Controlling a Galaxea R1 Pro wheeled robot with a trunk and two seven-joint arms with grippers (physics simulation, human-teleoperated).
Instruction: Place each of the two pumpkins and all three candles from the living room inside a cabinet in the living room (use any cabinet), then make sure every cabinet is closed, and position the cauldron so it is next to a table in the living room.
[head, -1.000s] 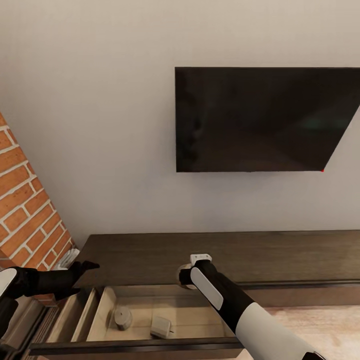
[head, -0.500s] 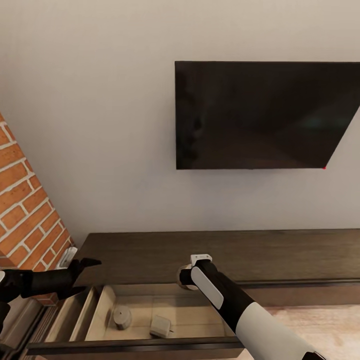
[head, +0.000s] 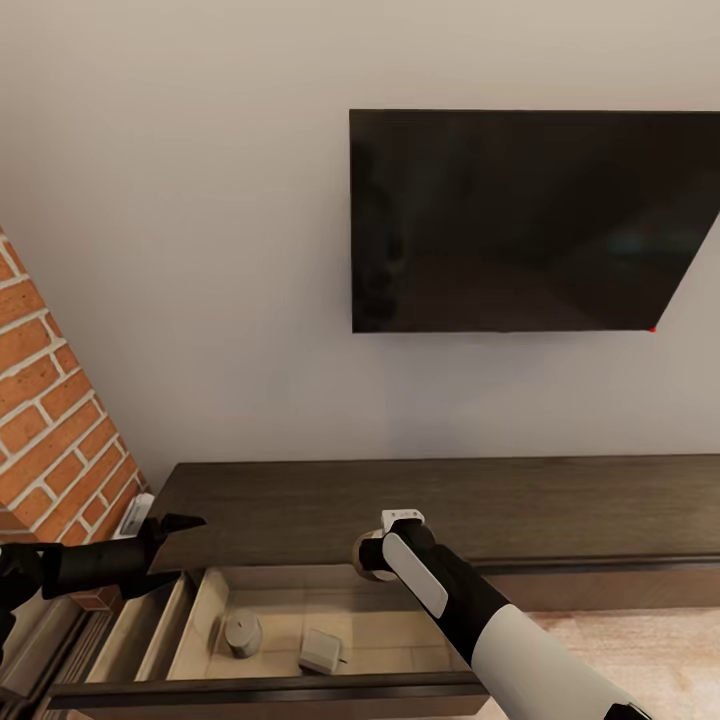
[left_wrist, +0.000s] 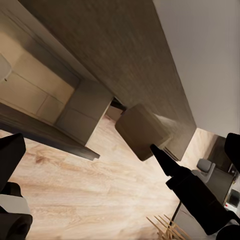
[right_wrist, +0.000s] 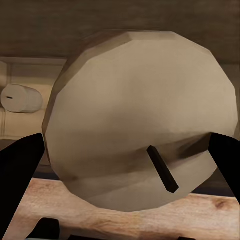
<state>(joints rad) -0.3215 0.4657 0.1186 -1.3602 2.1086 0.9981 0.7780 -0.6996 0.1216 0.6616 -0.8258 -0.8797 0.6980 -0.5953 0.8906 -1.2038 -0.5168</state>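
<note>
Between the right gripper's (right_wrist: 125, 165) clamped fingers (right_wrist: 20, 160), a pale round candle (right_wrist: 140, 115) with dark wick is held; the left gripper's (head: 165, 545) fingers are spread apart.

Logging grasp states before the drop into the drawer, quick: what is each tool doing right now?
Left tool: open, empty.
Right tool: closed on a round pale candle, above the open drawer.

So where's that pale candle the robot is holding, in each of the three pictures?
Head view: the candle is low and centre, at the end of the right arm, above the open drawer.
Left wrist view: the candle is mid-frame, beside the drawer.
Right wrist view: the candle is large and central, between the right pincer's fingers.
Shared landmark: the drawer's pale inside.
</note>
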